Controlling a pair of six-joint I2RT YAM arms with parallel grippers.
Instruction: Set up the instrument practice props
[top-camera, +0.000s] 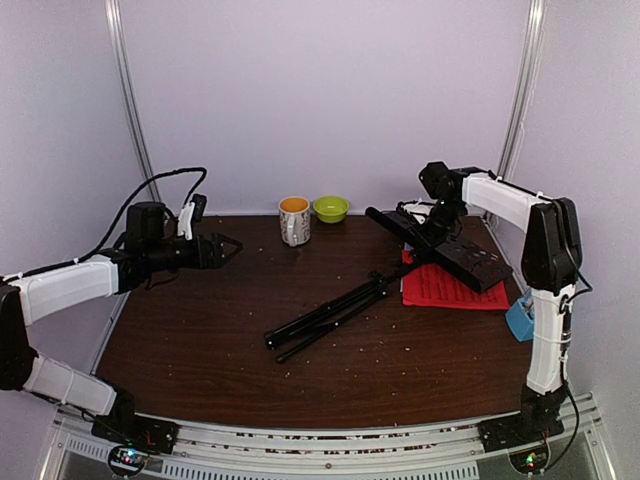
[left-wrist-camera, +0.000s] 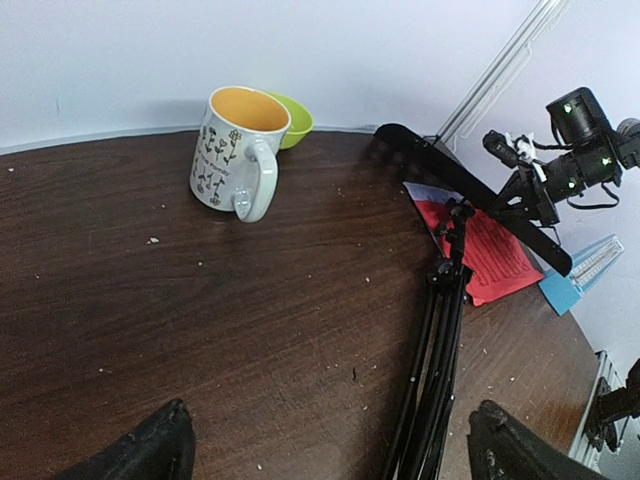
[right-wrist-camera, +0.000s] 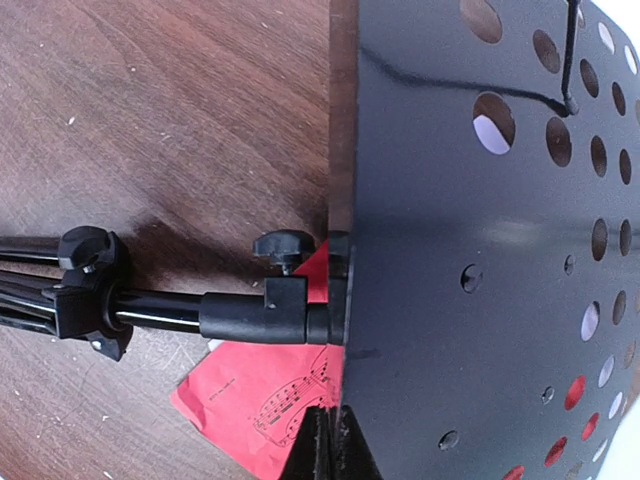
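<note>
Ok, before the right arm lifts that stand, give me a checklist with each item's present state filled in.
1. Grip: right gripper closed on the desk edge of the music stand: ok.
2. Stand's tripod legs spread: not ok; folded, lying flat on the table.
3. Second arm free: ok; left gripper open, empty, apart from the stand.
4. The red sheet music clear of the stand: not ok; partly under the desk.
5. The metronome out of the lift path: cannot tell; partly hidden at the table's right edge.
6. The mug and bowl clear: ok; at the back, apart from the stand.
</note>
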